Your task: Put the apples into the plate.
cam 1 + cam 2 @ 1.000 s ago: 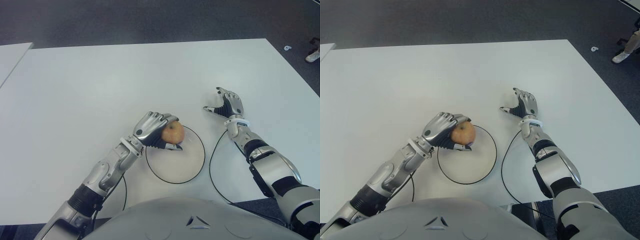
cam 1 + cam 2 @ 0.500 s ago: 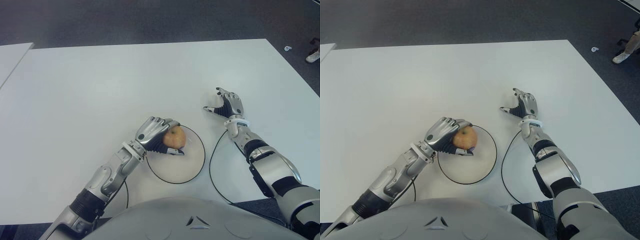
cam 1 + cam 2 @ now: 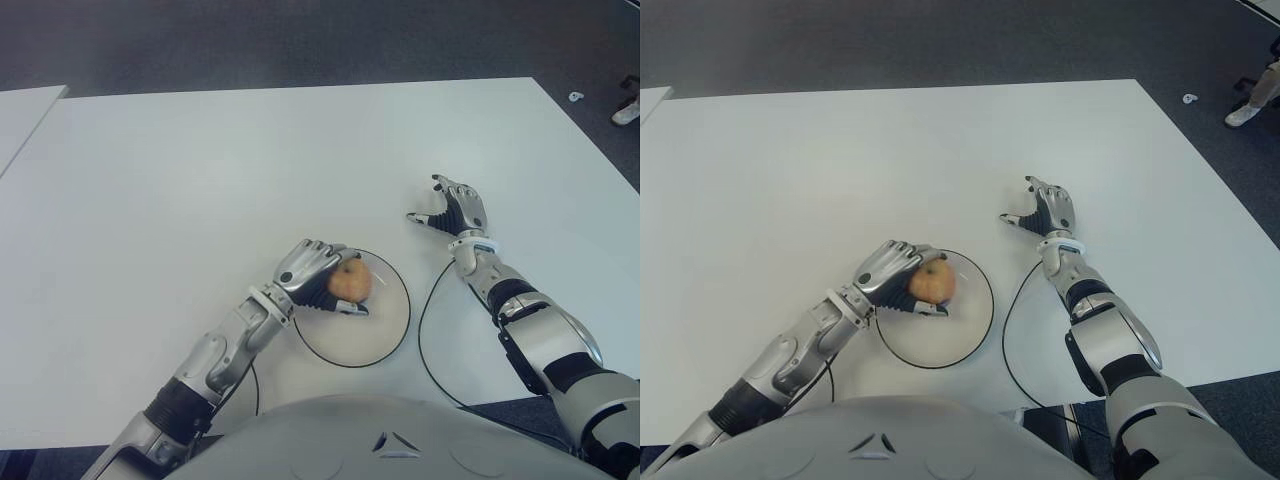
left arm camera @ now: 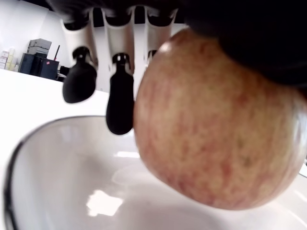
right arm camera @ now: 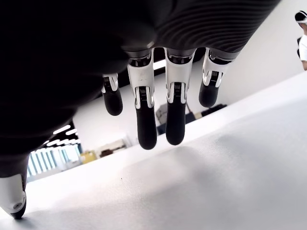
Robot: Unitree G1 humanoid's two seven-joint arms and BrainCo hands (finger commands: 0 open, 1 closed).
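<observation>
We record that the left hand has carried the apple from the plate's far-left rim inward and downward over the last second. The apple now sits low inside the plate near its far side, the fingers still curled around it. The left forearm has swung closer to the plate's left edge.
</observation>
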